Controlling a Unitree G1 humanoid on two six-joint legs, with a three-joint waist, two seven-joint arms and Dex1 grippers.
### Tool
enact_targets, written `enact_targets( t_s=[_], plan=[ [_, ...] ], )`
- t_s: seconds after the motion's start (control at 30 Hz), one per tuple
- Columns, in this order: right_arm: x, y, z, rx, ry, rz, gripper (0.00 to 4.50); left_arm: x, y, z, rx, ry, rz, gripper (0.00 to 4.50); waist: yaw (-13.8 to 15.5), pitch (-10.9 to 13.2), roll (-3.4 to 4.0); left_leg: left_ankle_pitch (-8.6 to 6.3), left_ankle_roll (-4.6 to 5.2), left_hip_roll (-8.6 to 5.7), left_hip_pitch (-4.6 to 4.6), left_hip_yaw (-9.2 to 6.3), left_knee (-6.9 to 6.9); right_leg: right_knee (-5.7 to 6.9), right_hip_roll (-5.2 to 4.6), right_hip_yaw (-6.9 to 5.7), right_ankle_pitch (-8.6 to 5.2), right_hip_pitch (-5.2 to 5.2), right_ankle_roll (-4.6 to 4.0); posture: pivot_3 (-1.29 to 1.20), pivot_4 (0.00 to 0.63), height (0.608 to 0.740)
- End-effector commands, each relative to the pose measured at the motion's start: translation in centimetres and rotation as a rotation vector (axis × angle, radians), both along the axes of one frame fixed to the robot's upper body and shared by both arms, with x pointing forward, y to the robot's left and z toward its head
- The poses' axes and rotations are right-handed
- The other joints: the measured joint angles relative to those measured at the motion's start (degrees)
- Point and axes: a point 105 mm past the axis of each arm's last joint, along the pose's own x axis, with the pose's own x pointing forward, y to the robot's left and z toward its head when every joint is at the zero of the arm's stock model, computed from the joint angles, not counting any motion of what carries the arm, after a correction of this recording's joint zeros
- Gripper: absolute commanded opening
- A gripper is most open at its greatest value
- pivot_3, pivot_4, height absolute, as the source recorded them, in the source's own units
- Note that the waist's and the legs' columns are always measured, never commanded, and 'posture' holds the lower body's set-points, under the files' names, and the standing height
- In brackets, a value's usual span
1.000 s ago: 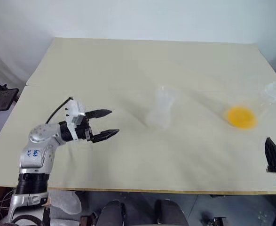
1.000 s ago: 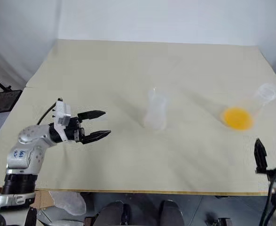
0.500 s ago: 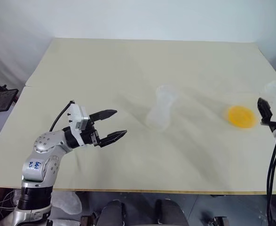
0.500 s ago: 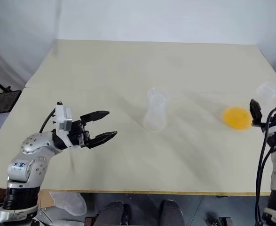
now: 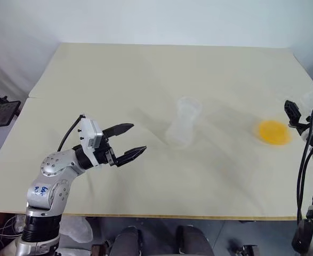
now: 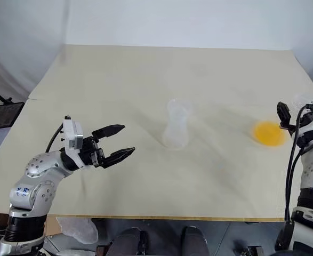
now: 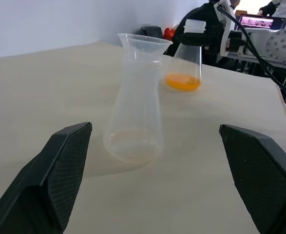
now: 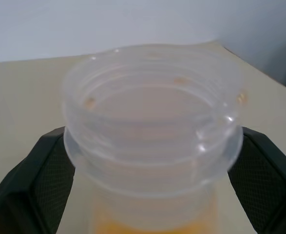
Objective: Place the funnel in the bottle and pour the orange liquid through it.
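Black fingers of our left gripper point(image 5: 129, 141) stand spread above the beige counter point(image 5: 145, 80). Beyond, mid-counter, the bottle point(image 7: 134, 119) carries the funnel point(image 7: 143, 45). Farther right, our right gripper point(image 8: 147, 195) spreads around the orange liquid point(image 5: 274, 132) flask's neck point(image 8: 152, 131).

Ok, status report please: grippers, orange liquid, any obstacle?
Both open. Right gripper around neck of flask with orange liquid. Left gripper hovers near clear vessel. No obstacle seen.

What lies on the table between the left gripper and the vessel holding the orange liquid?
In the left eye view, a clear empty bottle stands between the left gripper and the orange liquid; otherwise bare table.
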Motion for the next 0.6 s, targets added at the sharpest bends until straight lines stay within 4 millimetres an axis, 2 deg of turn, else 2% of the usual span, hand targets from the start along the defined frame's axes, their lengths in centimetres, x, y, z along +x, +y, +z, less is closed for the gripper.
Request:
enact_targets(
  t_s=[0.03,0.07,0.17,0.3,0.5,0.6],
  plan=[
    [-0.4,-0.5,2.1,-0.039,-0.071,-0.008,4.5,-0.7,-0.4,1.2,-0.012,-0.059,-0.023,4.45,0.1,0.0,0.0,0.0,0.0,0.0,0.0,-0.01,0.0,0.0,0.0,-0.01,0.0,0.01,0.0,0.0,0.15,0.74],
    [-0.4,-0.5,2.2,-0.04,-0.082,-0.005,4.5,-0.7,-0.5,1.2,-0.012,-0.059,-0.023,4.45,0.1,0.0,0.0,0.0,0.0,0.01,-0.01,-0.01,0.0,-0.01,-0.02,0.0,0.0,0.0,0.0,0.0,0.15,0.74],
    [-0.3,-0.5,2.2,-0.037,-0.091,-0.007,3.87,-0.7,-0.5,1.1,-0.009,-0.057,-0.025,4.5,0.1,0.0,0.0,0.0,0.0,0.01,-0.01,-0.02,0.0,-0.01,-0.02,-0.01,0.0,0.01,0.0,0.0,0.15,0.74],
    [-0.4,-0.4,2.0,-0.033,-0.096,0.003,2.56,-0.6,-0.5,1.2,-0.006,-0.059,-0.026,4.5,0.0,0.0,0.0,0.0,0.0,0.01,-0.01,-0.01,0.0,-0.01,-0.01,-0.01,0.0,0.0,0.0,0.0,0.15,0.74],
    [-0.4,0.6,2.7,-0.051,-0.134,0.048,2.48,-0.6,-0.6,1.3,-0.005,-0.06,-0.03,4.5,0.0,0.0,0.06,0.0,0.0,0.01,-0.01,0.0,0.0,-0.02,0.01,0.0,0.0,0.0,0.0,0.0,0.15,0.74],
    [-0.2,4.5,5.6,-0.152,-0.245,0.169,2.48,-0.4,-0.7,1.4,-0.011,-0.06,-0.032,4.5,-0.1,0.1,0.14,0.0,0.0,0.02,-0.01,-0.01,0.0,-0.02,0.0,0.0,0.0,0.0,0.0,0.0,0.15,0.74]
  ],
)
